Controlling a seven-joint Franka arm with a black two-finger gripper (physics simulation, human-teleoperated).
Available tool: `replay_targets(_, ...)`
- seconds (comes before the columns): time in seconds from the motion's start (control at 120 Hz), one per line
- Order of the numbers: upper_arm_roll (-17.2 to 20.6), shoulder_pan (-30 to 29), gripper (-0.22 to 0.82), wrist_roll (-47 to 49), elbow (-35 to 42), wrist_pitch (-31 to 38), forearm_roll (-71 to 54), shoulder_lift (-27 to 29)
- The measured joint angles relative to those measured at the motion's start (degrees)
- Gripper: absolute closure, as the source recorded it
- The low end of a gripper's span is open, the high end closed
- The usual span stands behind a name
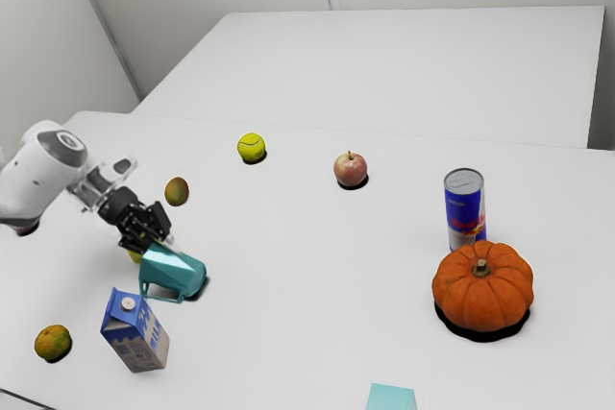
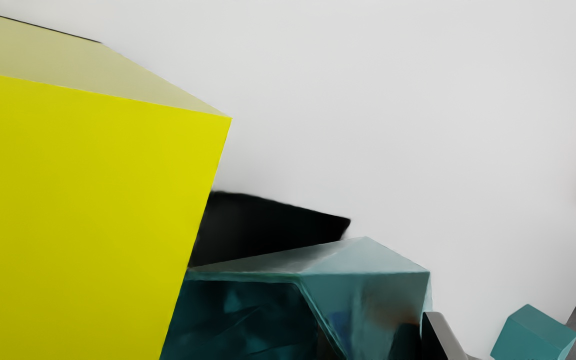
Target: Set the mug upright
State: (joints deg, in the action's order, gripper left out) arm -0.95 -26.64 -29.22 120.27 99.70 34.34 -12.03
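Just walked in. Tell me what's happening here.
A robot arm has its black gripper at the teal mug, which lies on its side on the table, so it isn't upright yet. Whether it has hold of the mug, I can't tell. A yellow block and a milk carton are nearby.

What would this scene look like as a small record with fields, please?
task item: mug
pose: on its side, not upright
handle: on the carton's side
arm: in from the exterior view's left, far end at the mug
by the mug: yellow block, carton
fruit: orange, apple, small green-brown one
ball: between the small fruit and the apple
can: upright, partly behind the pumpkin
teal block: at the exterior view's bottom edge
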Motion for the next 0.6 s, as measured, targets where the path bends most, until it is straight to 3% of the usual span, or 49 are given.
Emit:
replay_targets(0.15, 0.06, 1.78, 0.72, 1.06, -0.04, -0.19, 0.40, 1.79)
replay_targets(0.367, 0.10, 3.70, 0.76, 2.97, 0.12, -0.04, 0.48, 2.79)
replay_targets(0.6, 1.26, 14.18, 0.77, 6.61, -0.35, 5.76, -12.38, 7.98)
